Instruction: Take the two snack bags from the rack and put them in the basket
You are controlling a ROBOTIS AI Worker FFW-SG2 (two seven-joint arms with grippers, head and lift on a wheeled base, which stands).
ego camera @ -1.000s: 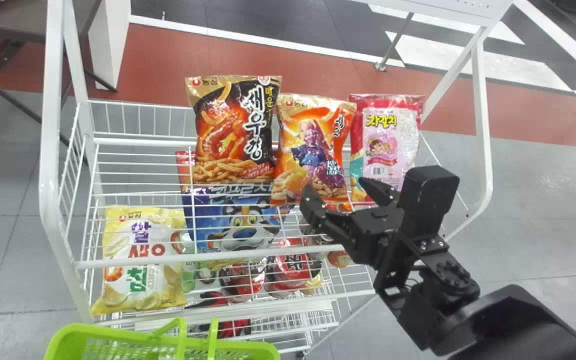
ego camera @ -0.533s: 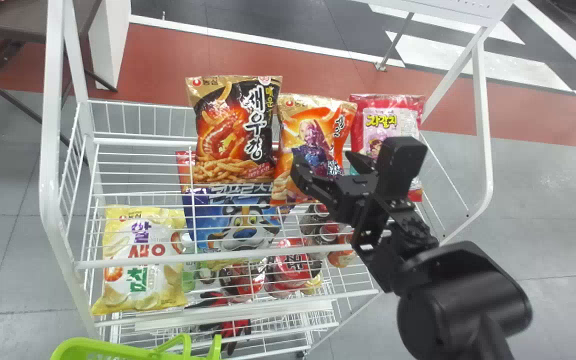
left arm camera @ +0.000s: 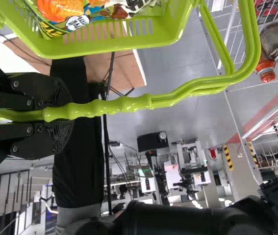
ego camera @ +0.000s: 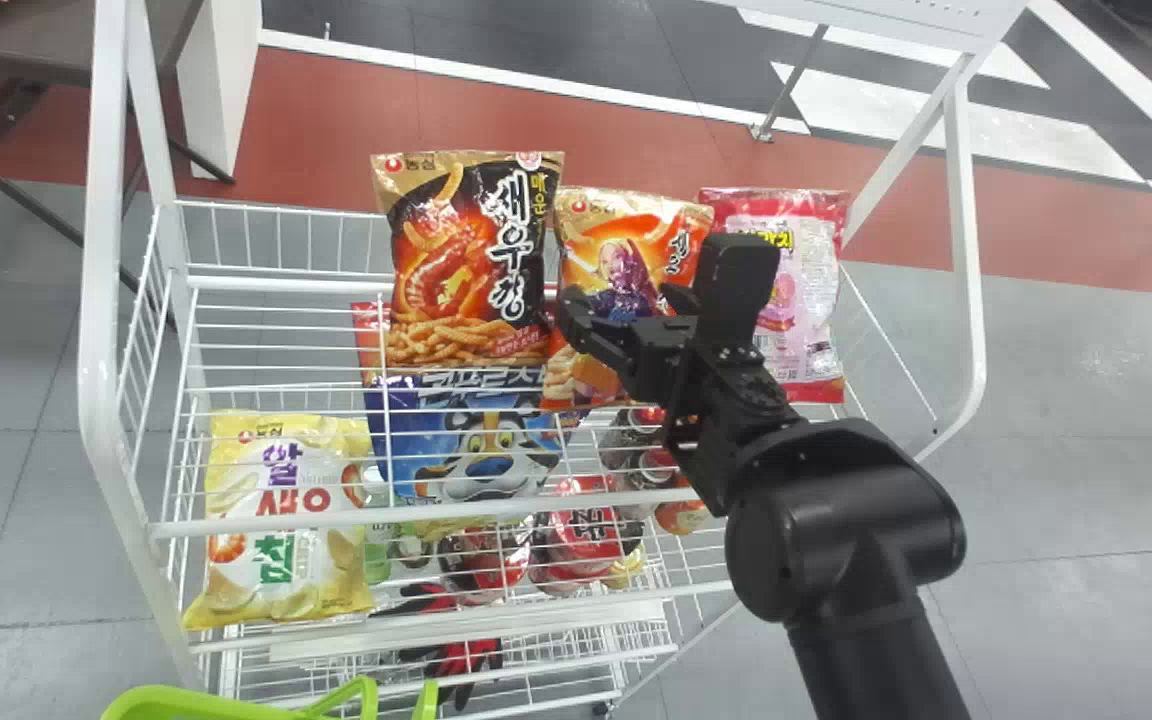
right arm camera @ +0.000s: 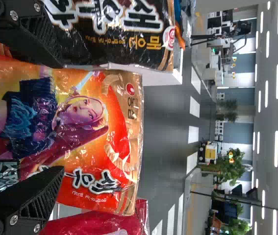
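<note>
My right gripper stands open in front of the orange snack bag on the rack's upper shelf. In the right wrist view that gripper has its two fingers at either side of the orange bag, the black snack bag beside one of them. The black bag leans left of the orange one in the head view; a pink bag leans to its right. My left gripper is shut on the handle of the green basket, which holds a snack bag.
The white wire rack carries a yellow bag at the front left and a blue bag below the black one. Jars and cans stand lower down. The basket's rim shows at the head view's bottom edge.
My right arm has moved left and farther forward, from before the pink bag to before the orange one. The green basket has sunk lower at the bottom edge.
</note>
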